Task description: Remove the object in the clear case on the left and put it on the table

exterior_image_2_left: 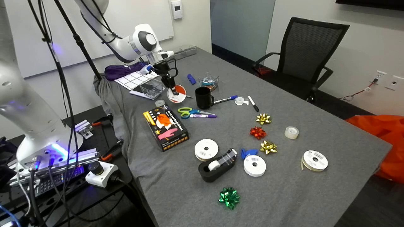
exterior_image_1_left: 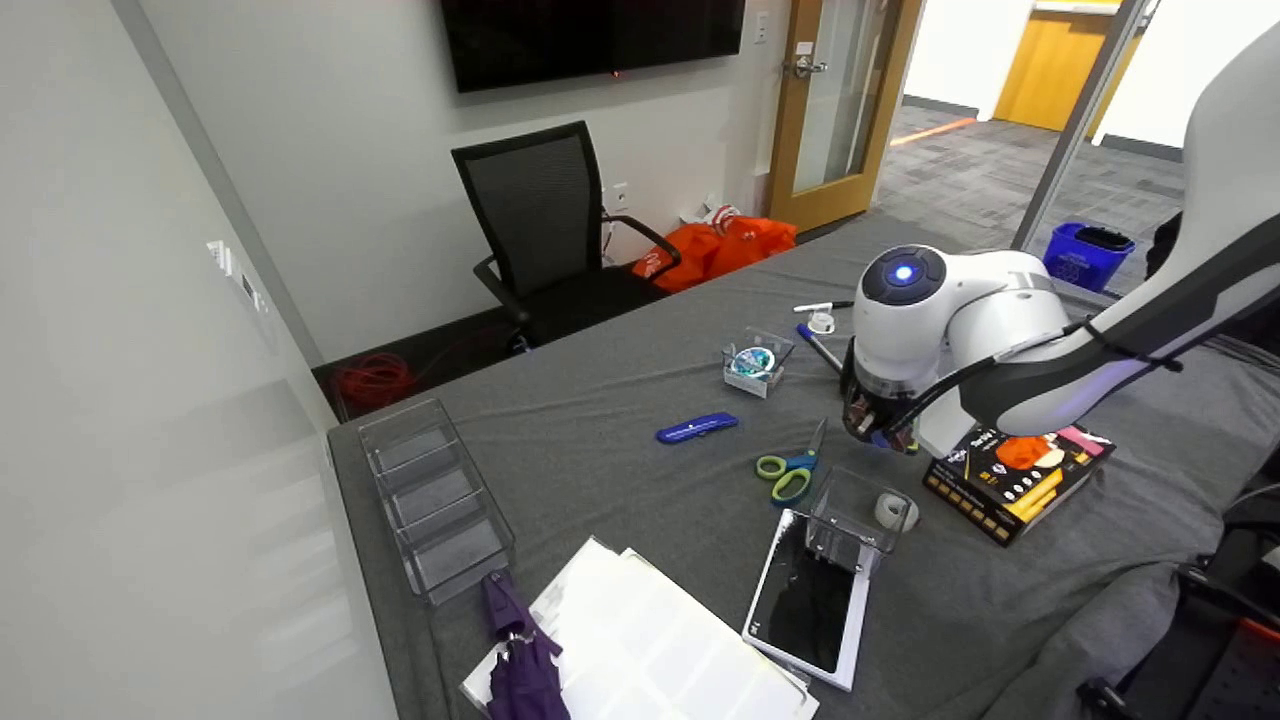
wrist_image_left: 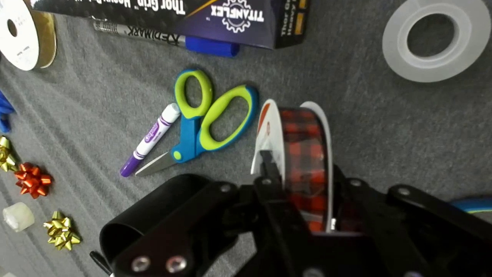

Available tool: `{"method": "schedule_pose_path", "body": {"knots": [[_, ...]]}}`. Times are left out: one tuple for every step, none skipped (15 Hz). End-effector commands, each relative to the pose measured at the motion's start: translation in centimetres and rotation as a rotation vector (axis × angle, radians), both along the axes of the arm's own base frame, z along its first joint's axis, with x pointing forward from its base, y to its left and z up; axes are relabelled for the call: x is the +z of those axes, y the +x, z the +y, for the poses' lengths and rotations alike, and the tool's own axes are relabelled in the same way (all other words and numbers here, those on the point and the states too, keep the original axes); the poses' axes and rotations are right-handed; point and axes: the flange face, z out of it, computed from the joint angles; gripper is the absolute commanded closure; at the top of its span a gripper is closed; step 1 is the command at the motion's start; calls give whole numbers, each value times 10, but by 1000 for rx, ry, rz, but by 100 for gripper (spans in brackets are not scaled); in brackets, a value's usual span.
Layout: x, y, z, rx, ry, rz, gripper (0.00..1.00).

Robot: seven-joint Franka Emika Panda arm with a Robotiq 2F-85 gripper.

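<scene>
The jaws are clamped, in the wrist view, on the ribbon spool (wrist_image_left: 305,150): they are pressed to the outer side of each white flange, red plaid ribbon is seen between, and whether the spool is held above the grey-draped table (wrist_image_left: 373,123) or rested on it cannot be told. Blue-and-green scissors (wrist_image_left: 188,136) and a purple-capped marker (wrist_image_left: 151,136) are seen left of it, and a black mug (wrist_image_left: 157,204) is partly covered by the jaws. In an exterior view, the red-and-white face of the spool is shown near that mug, and an orange-and-black box (exterior_image_2_left: 165,127) is seen nearer the robot's base (exterior_image_2_left: 53,138). In an exterior view, the jaws are mostly hidden by the white wrist (exterior_image_1_left: 895,330), the spool cannot be clearly made out, and white papers (exterior_image_1_left: 650,640) are spread on the table.
</scene>
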Motion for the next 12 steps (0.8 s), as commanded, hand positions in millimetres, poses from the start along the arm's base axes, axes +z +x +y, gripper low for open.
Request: {"method": "schedule_pose_path", "body": {"knots": [[-18,10,2,32,-52,14,45],[-21,9,2,45,-53,24,38],[-21,9,3,55,-48,27,32],[-20,7,4,64,-41,31,26],[-17,6,5,75,-30,33,17],[-14,5,5,84,-22,35,11],[-10,4,6,95,-11,36,3],[-8,3,6,107,-2,39,1],[-3,2,7,121,13,38,0],[2,1,8,137,31,36,0],[8,0,9,152,51,35,0],[16,-1,11,167,76,35,0]]}}
